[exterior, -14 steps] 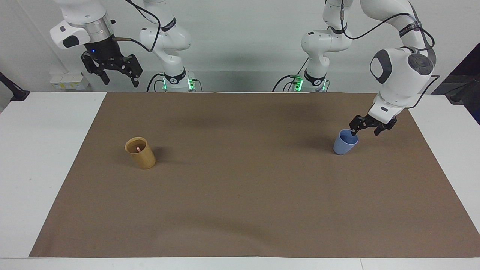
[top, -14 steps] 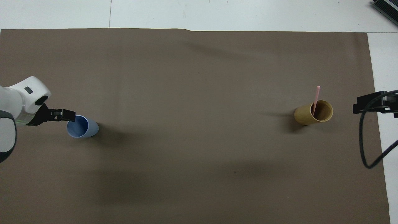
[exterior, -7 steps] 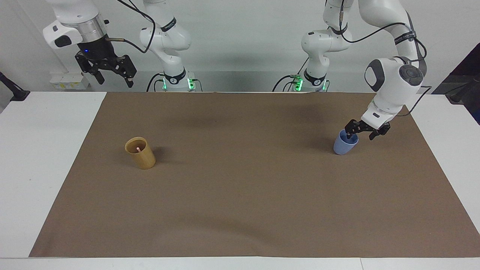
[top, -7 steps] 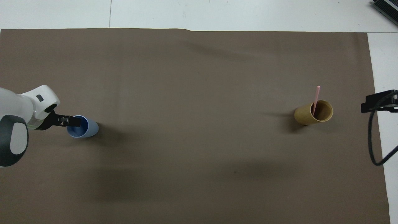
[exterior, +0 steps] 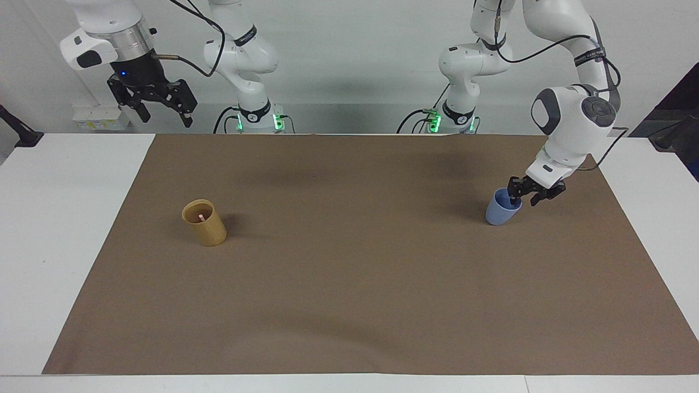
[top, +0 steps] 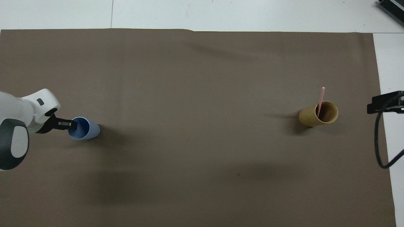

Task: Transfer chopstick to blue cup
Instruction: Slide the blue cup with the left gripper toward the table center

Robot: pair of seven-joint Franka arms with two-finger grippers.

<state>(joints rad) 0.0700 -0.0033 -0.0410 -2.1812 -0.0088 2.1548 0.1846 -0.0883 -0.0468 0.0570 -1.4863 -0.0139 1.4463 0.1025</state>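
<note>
Left gripper is down at the rim of the small light-blue plastic tumbler, fingers straddling the cup's wall on the side toward the left arm's end of the desk, one tip dipped inside the mouth, one outside; whether they are actually pinching that rim I cannot tell. The blue tumbler stands upright on the brown mat, near the mat's edge at the left arm's end. Over at the right arm's end, the tan-yellow wooden-looking cylinder cup stands on the mat with the thin pale pink chopstick standing in it, leaning on the rim and poking well above it. Right gripper waits high in the air above the right arm's end of the desk, about midway between front and back, fingers spread wide, holding nothing
</note>
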